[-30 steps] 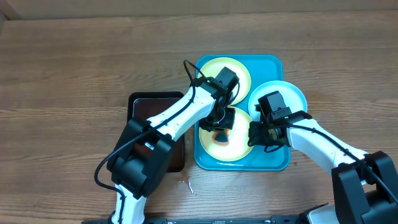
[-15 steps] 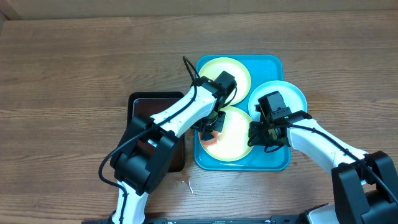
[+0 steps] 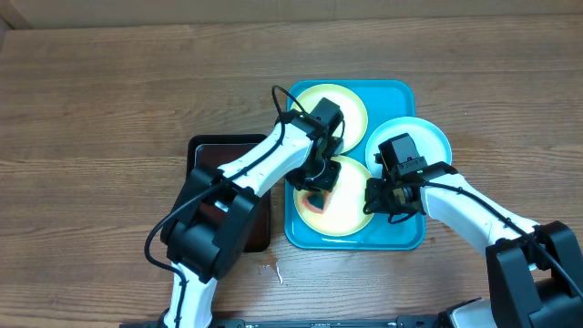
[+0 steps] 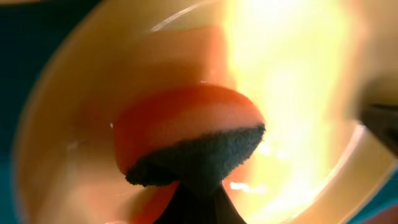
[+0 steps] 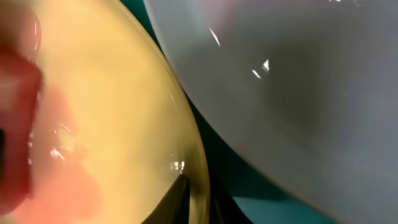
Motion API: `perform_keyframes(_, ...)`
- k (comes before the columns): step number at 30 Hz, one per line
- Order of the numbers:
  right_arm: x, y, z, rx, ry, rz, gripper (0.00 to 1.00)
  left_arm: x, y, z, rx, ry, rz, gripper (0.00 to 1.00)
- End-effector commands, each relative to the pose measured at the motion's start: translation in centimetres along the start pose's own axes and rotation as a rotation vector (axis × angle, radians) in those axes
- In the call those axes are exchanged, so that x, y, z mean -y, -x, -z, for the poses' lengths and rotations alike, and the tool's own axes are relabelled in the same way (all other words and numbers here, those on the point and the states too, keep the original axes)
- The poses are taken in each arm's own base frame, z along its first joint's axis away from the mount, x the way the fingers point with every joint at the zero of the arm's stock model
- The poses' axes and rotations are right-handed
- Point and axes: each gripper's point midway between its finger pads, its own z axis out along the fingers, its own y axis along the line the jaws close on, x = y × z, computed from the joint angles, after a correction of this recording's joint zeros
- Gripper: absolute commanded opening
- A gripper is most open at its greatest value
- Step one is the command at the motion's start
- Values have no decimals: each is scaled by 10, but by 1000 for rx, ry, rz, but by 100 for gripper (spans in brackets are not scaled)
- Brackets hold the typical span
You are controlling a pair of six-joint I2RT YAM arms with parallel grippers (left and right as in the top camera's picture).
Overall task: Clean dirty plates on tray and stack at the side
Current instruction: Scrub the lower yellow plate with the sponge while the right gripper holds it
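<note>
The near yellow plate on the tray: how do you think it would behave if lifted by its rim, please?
Probably slippery: the near yellow plate shows a wet, glossy sheen in the wrist views. Likely light and stiff, as it looks like thin plastic. It may slide rather than tip if pushed, since it lies flat in the tray.

Turquoise-blue rectangular tray [image 3: 401, 235] with rounded corners and a raised rim, lying flat on the desk and bearing three round plates. Rear yellow-green plate [image 3: 355, 107] lies in the far half. Front yellow-green plate [image 3: 348, 196] lies in the near half, its inner surface tinted red-orange [image 5: 62, 180]. Blue-white plate [image 3: 428, 137] sits at the right, overhanging the tray's right rim, its edge just beside the front plate's rim [image 5: 193, 162].
</note>
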Motion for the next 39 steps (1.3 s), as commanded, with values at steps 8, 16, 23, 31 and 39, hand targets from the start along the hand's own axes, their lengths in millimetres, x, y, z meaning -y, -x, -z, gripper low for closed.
perform_keyframes(8, 2, 2, -2, -1, -20, 2, 12, 10, -3, -8, -45, -74, 179, 4)
perform_keyframes(16, 2, 2, -2, -1, -19, 2, 11, -88, -22, 12, -39, 385, 371, 4)
perform_keyframes(23, 2, 2, -2, -1, -19, 2, 11, -99, -14, 23, 0, 467, 350, 4)
perform_keyframes(31, 2, 2, -2, -1, -20, 2, 12, -3, 17, 2, 24, -54, 182, 4)
perform_keyframes(39, 3, 2, -2, -3, -21, 2, 11, 45, 7, -21, -33, -229, 180, 4)
